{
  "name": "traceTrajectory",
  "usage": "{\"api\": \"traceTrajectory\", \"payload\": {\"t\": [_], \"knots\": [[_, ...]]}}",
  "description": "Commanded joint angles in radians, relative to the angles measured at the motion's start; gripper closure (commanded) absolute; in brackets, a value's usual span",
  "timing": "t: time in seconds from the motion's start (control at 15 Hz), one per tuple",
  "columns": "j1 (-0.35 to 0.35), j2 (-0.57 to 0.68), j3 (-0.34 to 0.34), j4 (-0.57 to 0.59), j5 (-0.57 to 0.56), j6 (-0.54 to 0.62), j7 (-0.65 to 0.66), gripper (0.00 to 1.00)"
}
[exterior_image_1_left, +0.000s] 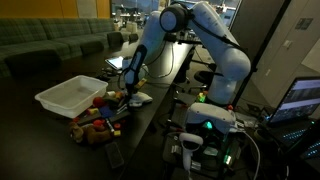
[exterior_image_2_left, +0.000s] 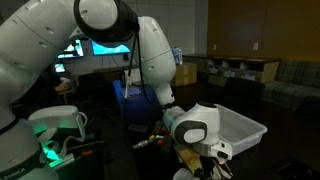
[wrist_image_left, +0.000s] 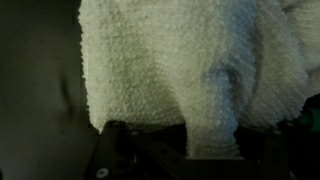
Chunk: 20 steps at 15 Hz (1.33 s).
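In the wrist view a white fuzzy plush thing (wrist_image_left: 180, 60) fills most of the frame. A thick fold of it hangs down between my gripper's (wrist_image_left: 210, 140) two dark fingers, which press on it from both sides. In the first exterior view the gripper (exterior_image_1_left: 127, 92) (exterior_image_2_left: 207, 152) is low over a pile of soft toys (exterior_image_1_left: 98, 122) on the dark table. The white plush itself shows under and beside the hand in both exterior views.
A white plastic bin (exterior_image_1_left: 68, 95) (exterior_image_2_left: 240, 128) stands on the table right beside the toy pile. A laptop (exterior_image_1_left: 300, 98) sits at the table's side. A green‑lit white device (exterior_image_1_left: 205, 125) stands at the arm's base, and sofas (exterior_image_1_left: 50, 40) are behind.
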Motion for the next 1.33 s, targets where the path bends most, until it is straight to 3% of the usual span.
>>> {"api": "traceTrajectory", "payload": {"t": [0.0,0.47,0.8,1.07,1.27], "knots": [[0.012,-0.028,0.054,-0.024,-0.009,-0.01,-0.001,0.88],[0.046,-0.056,0.192,-0.065,0.012,-0.02,-0.006,0.88],[0.09,-0.06,0.252,-0.067,0.025,-0.031,0.008,0.88],[0.134,-0.057,0.257,-0.044,0.022,-0.021,0.026,0.88],[0.168,-0.06,0.209,-0.028,-0.001,0.003,0.043,0.88]]}}
